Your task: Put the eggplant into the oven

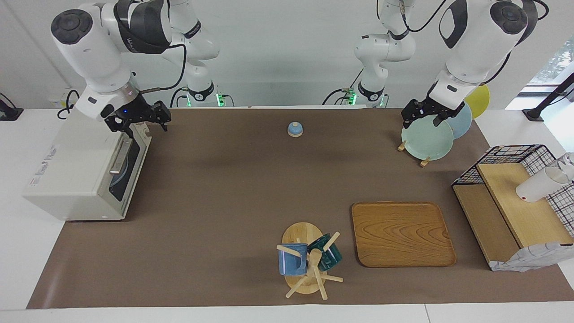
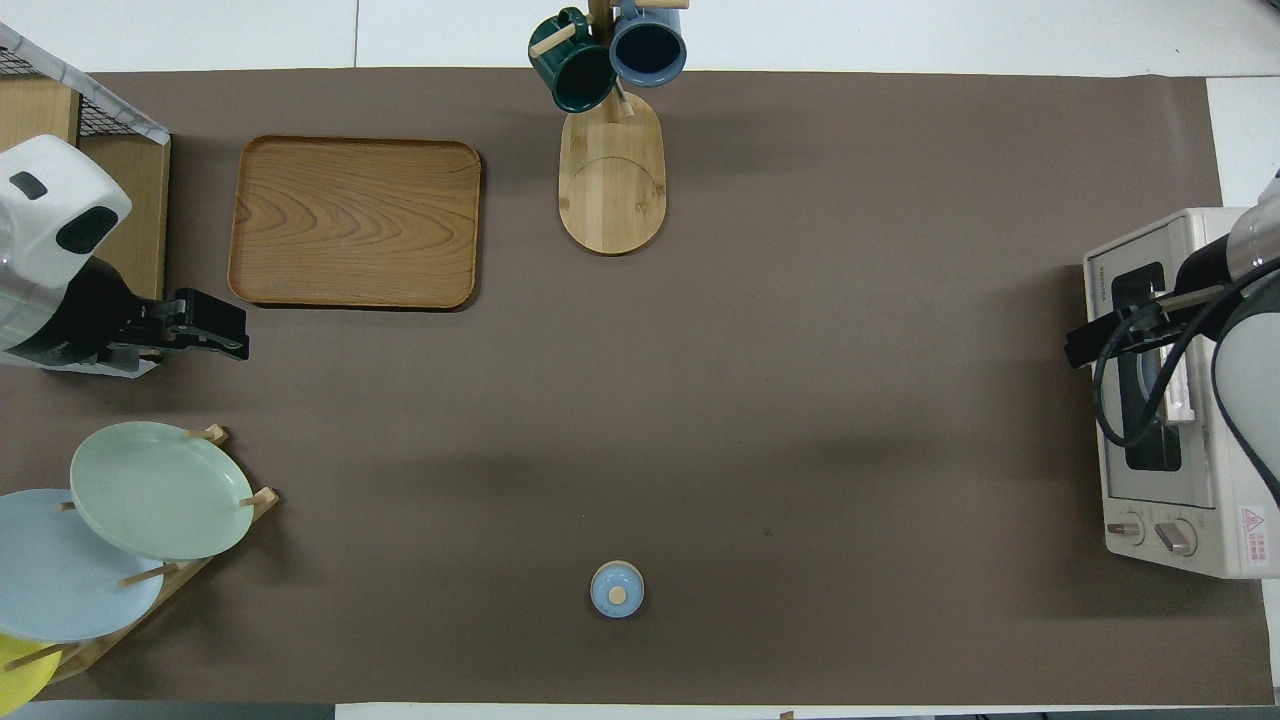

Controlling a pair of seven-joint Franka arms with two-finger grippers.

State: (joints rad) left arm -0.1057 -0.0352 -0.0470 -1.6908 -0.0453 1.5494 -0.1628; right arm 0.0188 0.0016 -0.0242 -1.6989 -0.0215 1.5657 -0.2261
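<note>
Oven (image 1: 76, 175), door shut, stands at the right arm's end of the table, directly beneath the right gripper (image 1: 142, 121), whose fingers stand apart. Eggplant: not visible in either view. Left gripper (image 1: 426, 114), fingers apart, hangs over the plate rack (image 1: 423, 159).

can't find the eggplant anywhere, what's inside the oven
The oven's door is shut. Through its dark glass only a rounded pale shape shows; no eggplant can be made out, and the rest of the inside is hidden. The right tool hangs over the oven's door edge.
</note>
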